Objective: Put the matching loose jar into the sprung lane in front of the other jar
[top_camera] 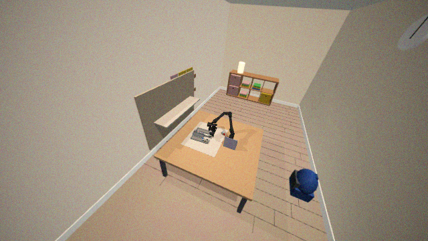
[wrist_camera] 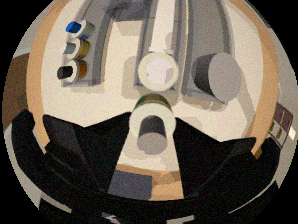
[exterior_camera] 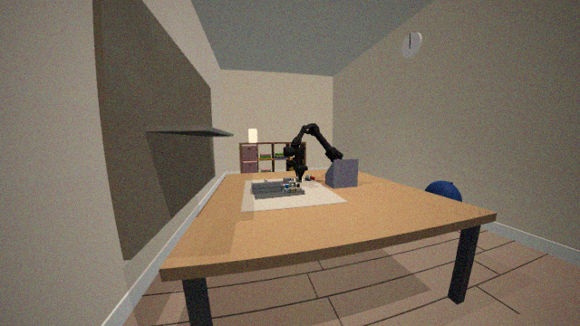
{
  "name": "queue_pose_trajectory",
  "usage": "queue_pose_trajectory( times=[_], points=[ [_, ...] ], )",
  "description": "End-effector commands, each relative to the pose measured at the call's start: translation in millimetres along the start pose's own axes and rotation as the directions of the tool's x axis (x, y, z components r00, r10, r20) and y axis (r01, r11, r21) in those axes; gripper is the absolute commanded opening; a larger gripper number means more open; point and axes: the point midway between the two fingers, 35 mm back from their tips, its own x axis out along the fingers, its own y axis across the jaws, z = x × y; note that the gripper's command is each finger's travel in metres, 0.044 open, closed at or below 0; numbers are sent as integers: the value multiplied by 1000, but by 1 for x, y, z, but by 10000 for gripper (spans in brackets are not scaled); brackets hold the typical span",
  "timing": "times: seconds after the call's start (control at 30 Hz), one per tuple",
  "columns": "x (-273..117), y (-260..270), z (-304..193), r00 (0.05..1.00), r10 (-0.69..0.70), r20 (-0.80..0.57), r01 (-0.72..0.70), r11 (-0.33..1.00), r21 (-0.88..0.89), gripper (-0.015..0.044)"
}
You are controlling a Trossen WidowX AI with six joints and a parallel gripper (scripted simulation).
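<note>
My gripper (top_camera: 212,134) (exterior_camera: 299,180) (wrist_camera: 152,119) is shut on a jar (wrist_camera: 152,136) with a grey cap, a white shoulder and an olive-green band. In the wrist view the held jar is just outside the front end of the middle lane (wrist_camera: 143,59). A jar with a round white top (wrist_camera: 158,71) stands inside that lane near its front, between the low walls. The held jar appears apart from it. Its height above the mat is hard to tell. The pusher plate cannot be made out clearly, and the low front stop is partly hidden.
A wide grey cylinder (wrist_camera: 224,76) stands in the right lane. Small jars with blue (wrist_camera: 73,27), grey and black (wrist_camera: 65,72) caps stand in the left lane. A blue-grey box (top_camera: 230,143) (exterior_camera: 346,174) and a small red-ended item (exterior_camera: 312,177) are near the arm.
</note>
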Motion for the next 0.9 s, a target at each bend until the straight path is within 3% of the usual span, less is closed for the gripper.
queue_pose_trajectory(
  times=[0.0, 0.87],
  points=[
    [2, 0, 0, 1000, -4, -2, 4, 1000, -4, 0],
    [2, 0, 11, 1000, -4, -1, 4, 1000, -4, 0]
  ],
)
